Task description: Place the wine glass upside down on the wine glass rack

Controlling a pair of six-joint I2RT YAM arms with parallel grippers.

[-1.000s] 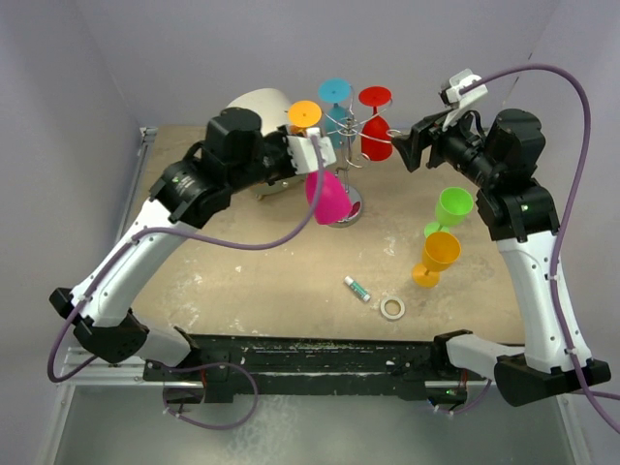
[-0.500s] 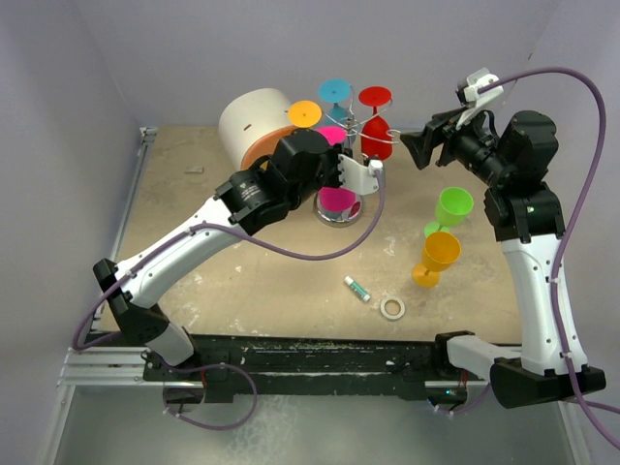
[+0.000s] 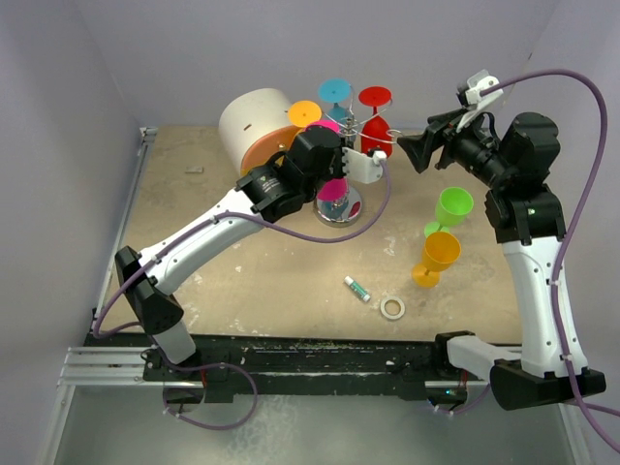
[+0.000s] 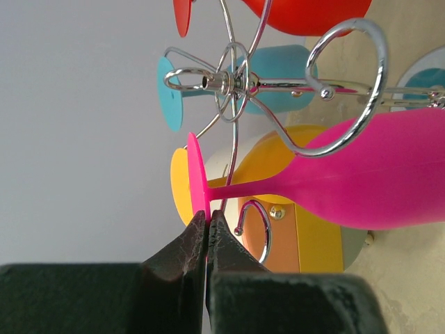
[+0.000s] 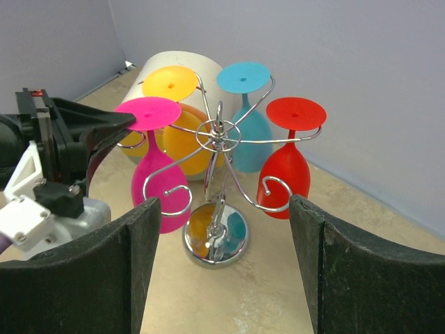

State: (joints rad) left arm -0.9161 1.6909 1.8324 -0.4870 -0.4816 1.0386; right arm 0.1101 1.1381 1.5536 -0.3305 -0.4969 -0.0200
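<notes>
A robot lab test cell: plain lilac-grey walls [image 3: 194, 48] box in a scuffed tan tabletop [image 3: 271, 281]. Two white-and-black robot arms [image 3: 205, 234] stand on a black metal rail [image 3: 320, 354].

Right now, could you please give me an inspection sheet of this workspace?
Surface: tan table, worn.
Job's things: rack carries yellow glass, blue glass, red glass upside down; pink glass inverted at one arm; green glass, orange glass upright, right side.
Clutter: tube, tape roll, round box behind rack.
Tools: left tool shut on pink glass's foot; right tool open, facing rack.
Cables: purple cables loop off both arms.
Surroundings: plain walls.
</notes>
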